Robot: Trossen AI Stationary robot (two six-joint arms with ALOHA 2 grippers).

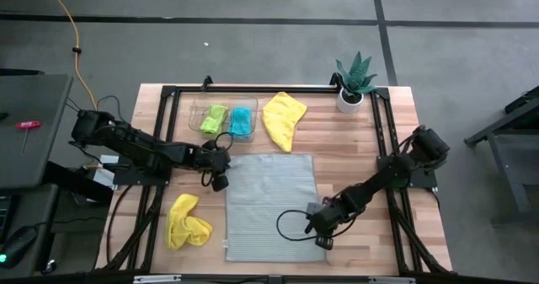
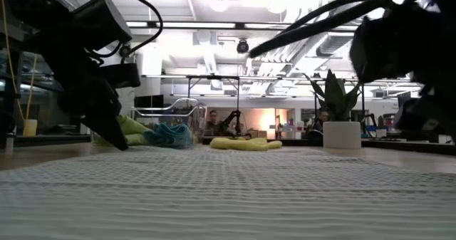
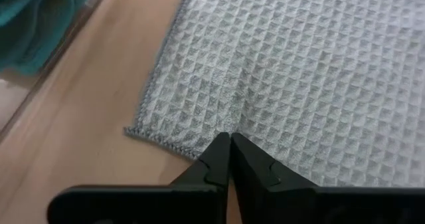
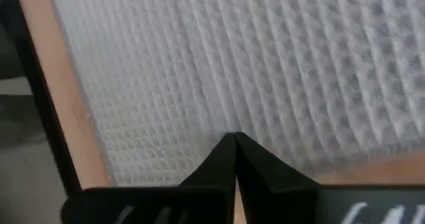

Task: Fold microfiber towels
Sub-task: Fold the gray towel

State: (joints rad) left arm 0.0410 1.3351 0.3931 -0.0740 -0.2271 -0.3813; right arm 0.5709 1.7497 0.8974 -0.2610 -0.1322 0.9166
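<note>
High view first, scanning left to right: we've got one yellow towel (image 1: 187,221) crumpled at about 8 o'clock on the table (image 1: 379,145), then the left gripper (image 1: 221,181) sitting at the far-left corner of the light grey towel (image 1: 271,204), which lies spread flat dead centre. Up around 11 o'clock the clear tray (image 1: 221,105) holds the lime green towel (image 1: 214,118) and the teal towel (image 1: 242,121), and the second yellow towel (image 1: 284,120) lies just beside it at 12. The right gripper (image 1: 324,238) is at the grey towel's near-right corner, roughly 5 o'clock. The potted plant (image 1: 354,83) is off at 1 o'clock, well apart from the action.

Both wrist views show the fingers pressed together right at the towel's edge, so we reckon neither pair is clamped on the fabric yet, and no hem seems to be caught.

So what could go sideways? If the bite is too shallow, a corner could slip out once we lift, and the fold ends up skewed. The grippers sit on diagonal corners, so uneven pulling could twist the cloth instead of folding it cleanly. Dragging low could also bunch the waffle weave against the wood.
</note>
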